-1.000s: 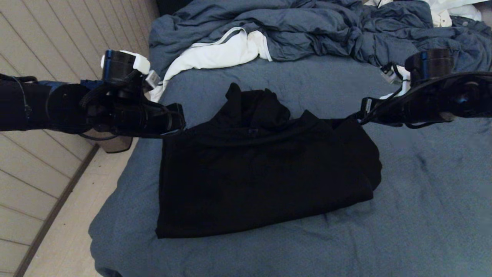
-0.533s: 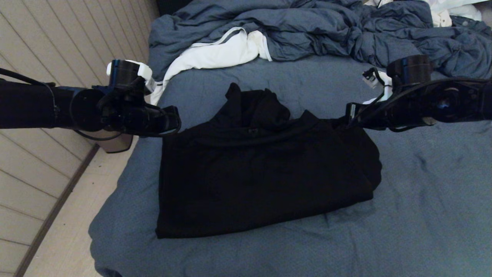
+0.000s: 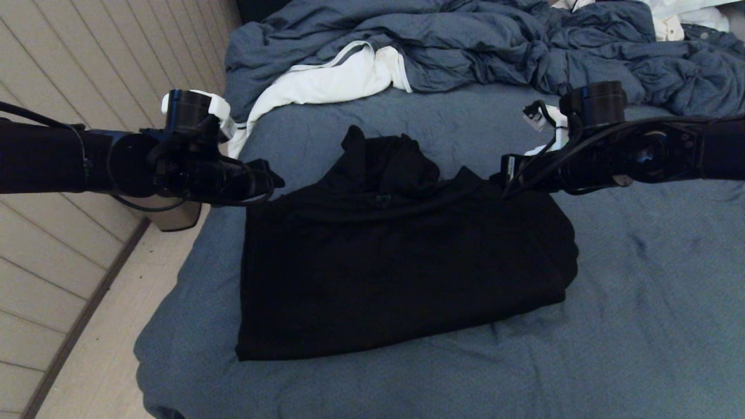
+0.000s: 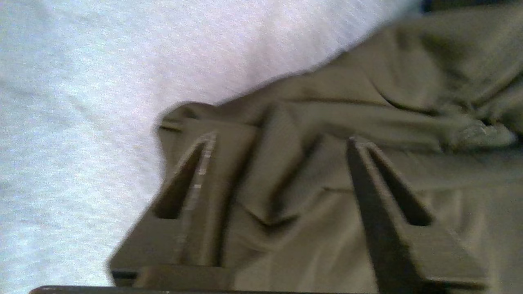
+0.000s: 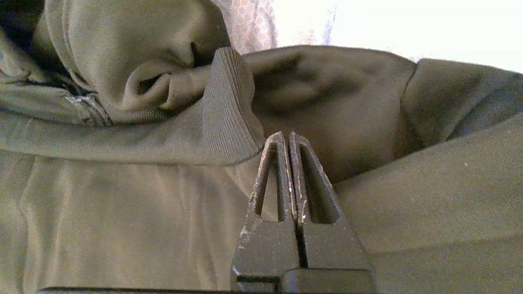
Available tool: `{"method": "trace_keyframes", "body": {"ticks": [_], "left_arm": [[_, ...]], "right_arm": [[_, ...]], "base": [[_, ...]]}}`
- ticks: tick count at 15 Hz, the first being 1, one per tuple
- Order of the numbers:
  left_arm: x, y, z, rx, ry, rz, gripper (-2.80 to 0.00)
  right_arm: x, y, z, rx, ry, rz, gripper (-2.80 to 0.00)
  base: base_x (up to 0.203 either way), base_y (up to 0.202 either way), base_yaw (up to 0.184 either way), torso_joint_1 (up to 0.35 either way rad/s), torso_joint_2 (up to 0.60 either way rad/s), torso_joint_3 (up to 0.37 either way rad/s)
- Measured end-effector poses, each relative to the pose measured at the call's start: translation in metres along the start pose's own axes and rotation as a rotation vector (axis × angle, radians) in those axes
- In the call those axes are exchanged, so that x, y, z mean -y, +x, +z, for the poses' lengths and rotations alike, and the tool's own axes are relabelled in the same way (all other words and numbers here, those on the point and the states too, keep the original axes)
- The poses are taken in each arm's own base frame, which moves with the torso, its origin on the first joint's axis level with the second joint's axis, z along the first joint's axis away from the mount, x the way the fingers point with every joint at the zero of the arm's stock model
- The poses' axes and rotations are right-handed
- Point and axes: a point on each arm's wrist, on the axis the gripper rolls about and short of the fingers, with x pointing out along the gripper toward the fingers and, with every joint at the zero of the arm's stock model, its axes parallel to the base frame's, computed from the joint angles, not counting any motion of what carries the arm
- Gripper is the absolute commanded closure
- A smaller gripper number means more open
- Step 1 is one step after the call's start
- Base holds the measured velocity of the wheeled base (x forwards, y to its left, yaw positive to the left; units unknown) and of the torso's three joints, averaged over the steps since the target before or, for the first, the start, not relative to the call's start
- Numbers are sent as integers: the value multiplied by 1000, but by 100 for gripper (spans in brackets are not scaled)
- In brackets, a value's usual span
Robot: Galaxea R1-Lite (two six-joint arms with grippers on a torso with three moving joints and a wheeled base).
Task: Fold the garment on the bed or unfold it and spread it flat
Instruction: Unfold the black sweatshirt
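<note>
Hoodie (image 3: 401,262) is what we see folded into a black block in the middle of the bed (image 3: 640,326), hood toward the rumpled duvet (image 3: 465,46). At the hoodie's far left corner we find our left gripper (image 4: 278,143) with its fingers (image 4: 192,179) spread apart over the cloth, gripping nothing. At the hoodie's far right corner our right gripper (image 5: 284,136) is clenched tight, tips just beside a ribbed cuff (image 5: 229,110); we cannot tell whether fabric is pinched. Beyond the hoodie, a white cloth (image 3: 326,78) lies against the duvet.
</note>
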Motion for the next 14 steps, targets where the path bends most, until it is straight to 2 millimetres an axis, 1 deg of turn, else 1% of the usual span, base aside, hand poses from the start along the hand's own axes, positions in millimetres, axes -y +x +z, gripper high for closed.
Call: {"method": "trace_keyframes", "body": {"ticks": [3, 7, 10, 14], "left_arm": [[1, 0, -1, -3, 1, -3, -280], [2, -1, 0, -1, 1, -7, -280], [2, -1, 0, 1, 0, -7, -280], [2, -2, 1, 2, -1, -8, -280]], "right_arm": [[0, -1, 1, 3, -3, -1, 0], [-1, -10, 6, 22, -9, 1, 0], [-2, -16, 4, 26, -9, 3, 0], [-4, -24, 11, 14, -2, 43, 0]], "base": [[0, 0, 0, 0, 0, 0], [0, 0, 0, 0, 0, 0], [0, 0, 0, 0, 0, 0], [0, 0, 0, 0, 0, 0]]}}
